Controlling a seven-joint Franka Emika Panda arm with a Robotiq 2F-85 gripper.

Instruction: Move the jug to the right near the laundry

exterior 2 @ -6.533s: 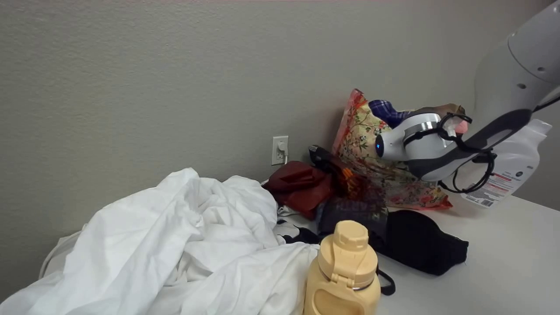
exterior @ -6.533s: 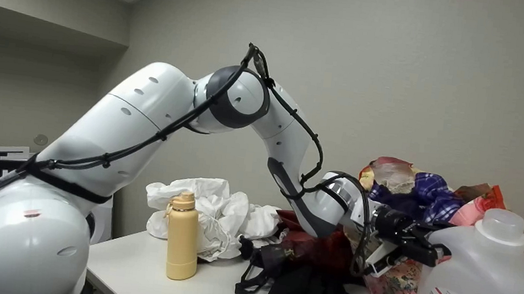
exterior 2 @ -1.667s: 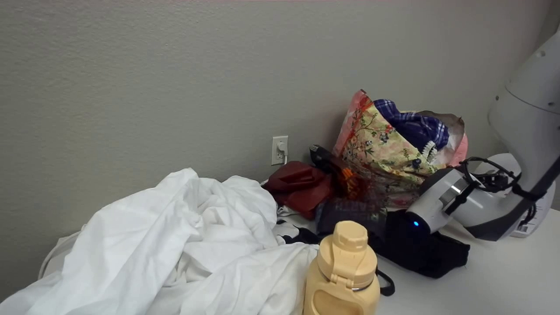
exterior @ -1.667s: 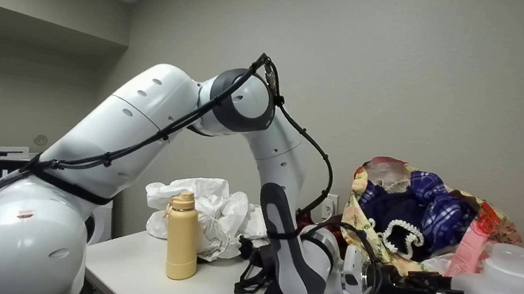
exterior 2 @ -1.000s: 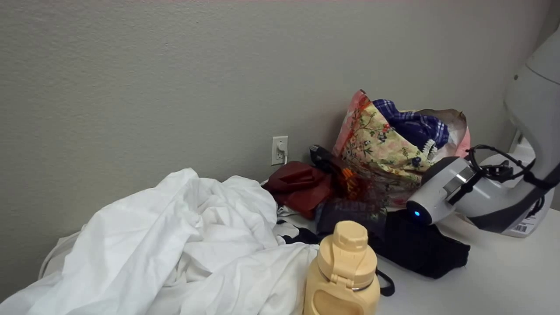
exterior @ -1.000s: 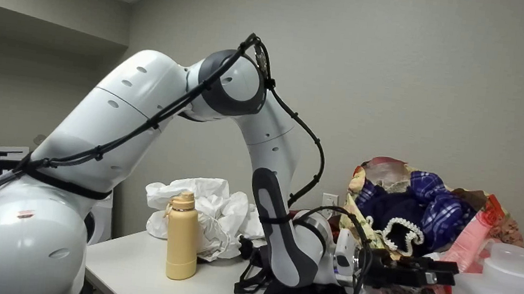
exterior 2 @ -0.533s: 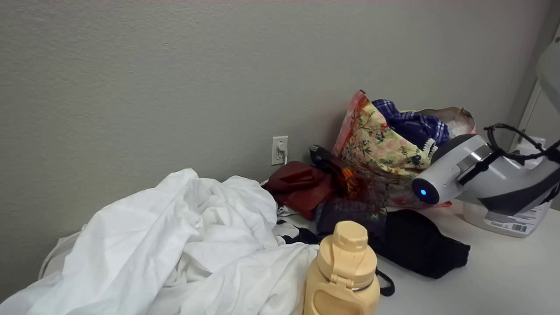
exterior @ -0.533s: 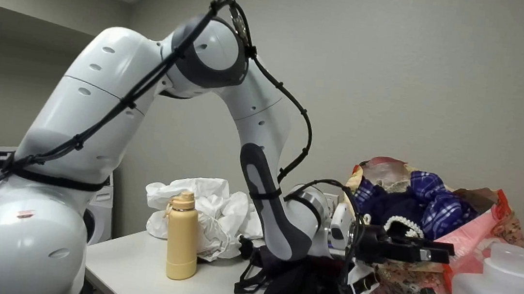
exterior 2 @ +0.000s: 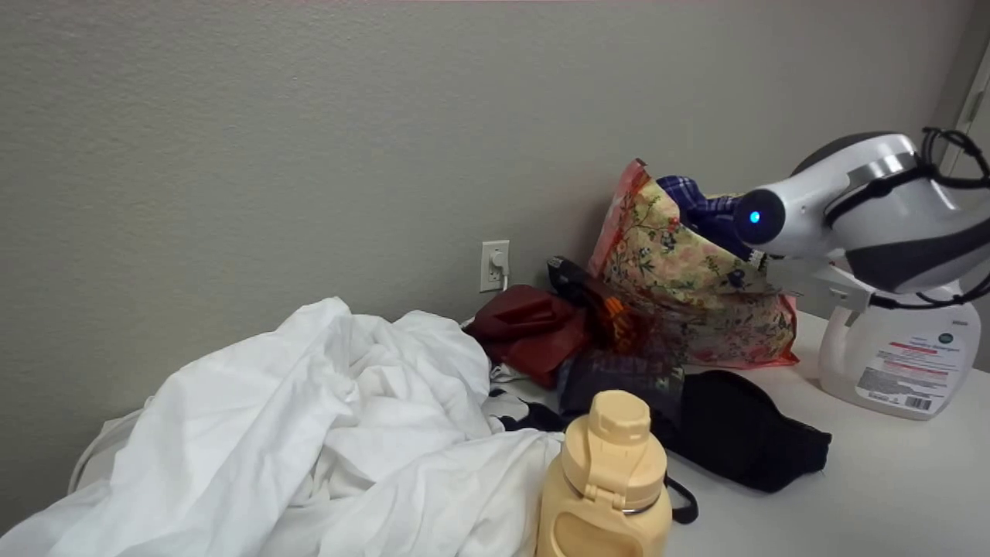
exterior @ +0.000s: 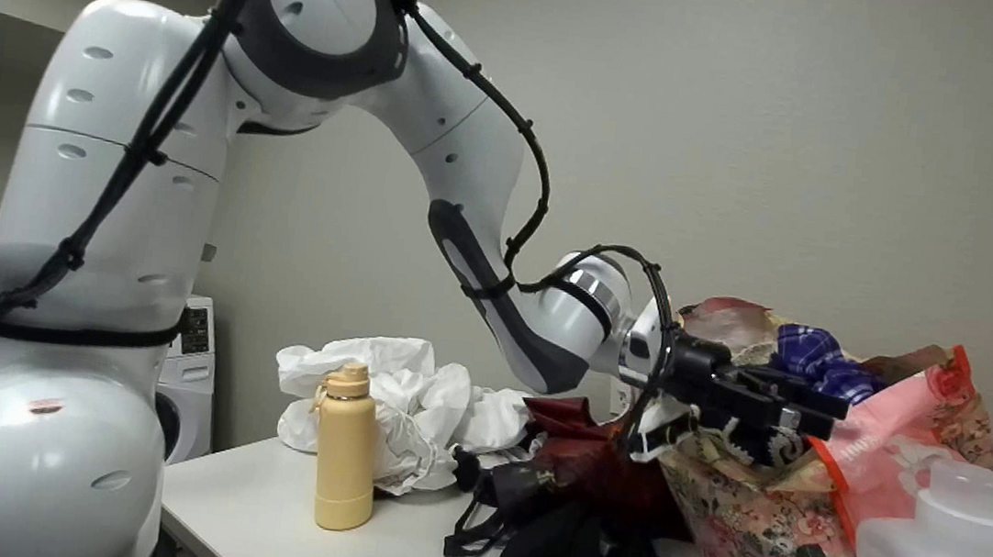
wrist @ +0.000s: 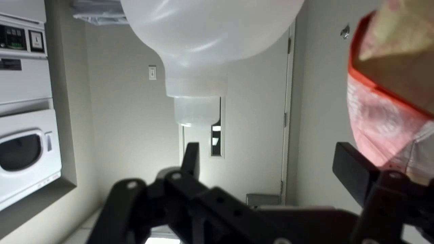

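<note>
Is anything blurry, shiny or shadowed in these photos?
Wrist view: gripper partly blurred, white glare streaks on the laundry detergent jug; in an exterior view: a soft shadow on the wall beside the floral bag, and a blue light glowing on the robot arm.

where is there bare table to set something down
In an exterior view, a wide bare patch of table is bordered by the jug and the black garment. Bare table also shows between the tan bottle and the table edge. It is crowded along the wall: white cloth, the dark red garment and the floral bag.
</note>
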